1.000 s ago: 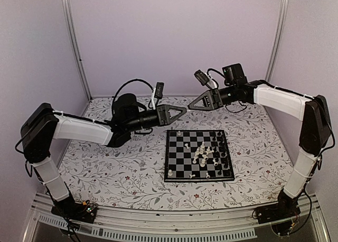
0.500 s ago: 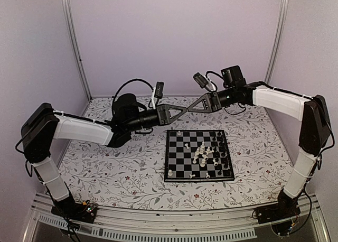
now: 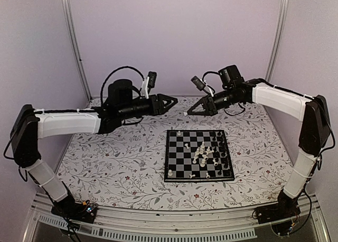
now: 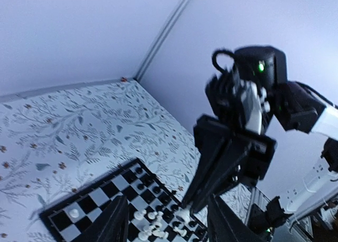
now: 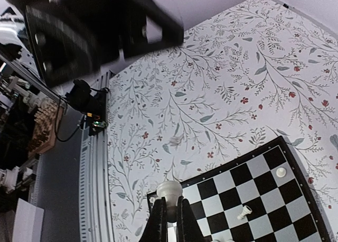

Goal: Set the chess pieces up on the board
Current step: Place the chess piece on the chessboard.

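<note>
- The left gripper (image 3: 173,101) hangs in the air over the far part of the table (image 3: 121,163), at about 11 o'clock from the board (image 3: 182,156). Its jaws stand apart with nothing between them.
- The right gripper (image 3: 190,111) hangs just beside it, at about 12 o'clock from the board, with its tip turned toward the left one. The two tips are near each other but apart.
- In the right wrist view, the right gripper's fingers (image 5: 158,221) are pinched together on a small white piece (image 5: 169,189), which stands upright between their tips.
- The board lies flat on the flowered table, at about 3 o'clock from the table's middle.
- Most of the chess pieces (image 3: 205,155), white and black, sit in a loose cluster on the 3 o'clock half of the board, and some look tipped over.
- One lone white pawn (image 3: 179,132) stands at the board's 11 o'clock corner, and another (image 3: 170,173) at its 7 o'clock corner.
</note>
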Robot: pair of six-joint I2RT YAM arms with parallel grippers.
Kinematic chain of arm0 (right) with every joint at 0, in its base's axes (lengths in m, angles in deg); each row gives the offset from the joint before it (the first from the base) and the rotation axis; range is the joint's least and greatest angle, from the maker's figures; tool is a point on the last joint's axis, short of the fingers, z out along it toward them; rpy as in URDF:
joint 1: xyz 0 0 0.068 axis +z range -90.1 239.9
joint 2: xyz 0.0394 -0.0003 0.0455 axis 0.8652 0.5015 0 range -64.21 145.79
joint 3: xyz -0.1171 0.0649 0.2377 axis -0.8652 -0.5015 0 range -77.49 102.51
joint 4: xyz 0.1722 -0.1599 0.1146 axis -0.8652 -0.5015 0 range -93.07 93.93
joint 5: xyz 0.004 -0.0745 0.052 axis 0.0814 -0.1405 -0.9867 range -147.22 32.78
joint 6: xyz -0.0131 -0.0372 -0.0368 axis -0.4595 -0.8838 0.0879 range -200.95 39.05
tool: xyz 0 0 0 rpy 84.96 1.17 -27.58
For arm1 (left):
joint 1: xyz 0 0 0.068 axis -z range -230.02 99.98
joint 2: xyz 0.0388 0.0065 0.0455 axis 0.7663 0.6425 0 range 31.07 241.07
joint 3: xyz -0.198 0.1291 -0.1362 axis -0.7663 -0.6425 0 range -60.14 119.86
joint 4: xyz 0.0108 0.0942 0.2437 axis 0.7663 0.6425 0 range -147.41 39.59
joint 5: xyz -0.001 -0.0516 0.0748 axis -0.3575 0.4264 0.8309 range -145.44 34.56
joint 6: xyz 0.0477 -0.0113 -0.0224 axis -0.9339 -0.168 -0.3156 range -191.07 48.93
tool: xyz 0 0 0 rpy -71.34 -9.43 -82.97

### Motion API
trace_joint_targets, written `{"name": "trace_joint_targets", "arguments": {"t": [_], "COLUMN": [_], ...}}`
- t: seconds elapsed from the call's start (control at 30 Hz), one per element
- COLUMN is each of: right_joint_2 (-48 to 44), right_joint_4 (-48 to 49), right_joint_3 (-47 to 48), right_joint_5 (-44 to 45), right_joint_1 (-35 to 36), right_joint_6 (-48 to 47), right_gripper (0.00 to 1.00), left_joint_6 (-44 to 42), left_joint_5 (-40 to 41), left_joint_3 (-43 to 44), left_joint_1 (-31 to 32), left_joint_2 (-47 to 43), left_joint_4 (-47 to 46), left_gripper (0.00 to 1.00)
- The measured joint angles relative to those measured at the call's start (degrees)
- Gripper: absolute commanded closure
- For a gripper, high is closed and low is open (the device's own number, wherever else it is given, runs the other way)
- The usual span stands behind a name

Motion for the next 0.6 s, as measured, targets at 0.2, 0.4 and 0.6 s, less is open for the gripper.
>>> {"name": "trace_joint_targets", "arguments": {"t": [0.2,0.4,0.6], "right_joint_2": [0.0,1.2,6.6], "right_joint_4": [-8.9,-16.6,-22.9], "right_joint_3": [3.6,6.3,6.8], "right_joint_5": [15.4,29.7,36.6], "right_joint_1": [6.5,16.2,22.0], "right_joint_6": [-13.1,-24.0,-29.6], "right_gripper": [1.00,1.00,1.00], "left_joint_6": [-10.8,-14.7,-14.3], "left_joint_5": [9.9,12.7,12.7], "left_joint_3": [11.5,7.6,3.2], "left_joint_1": [-6.9,-13.9,-18.6], "left_joint_2": [-5.8,-8.3,-8.2], "left_joint_4": [14.4,16.5,21.1], "left_gripper": [0.47,0.47,0.46]}}
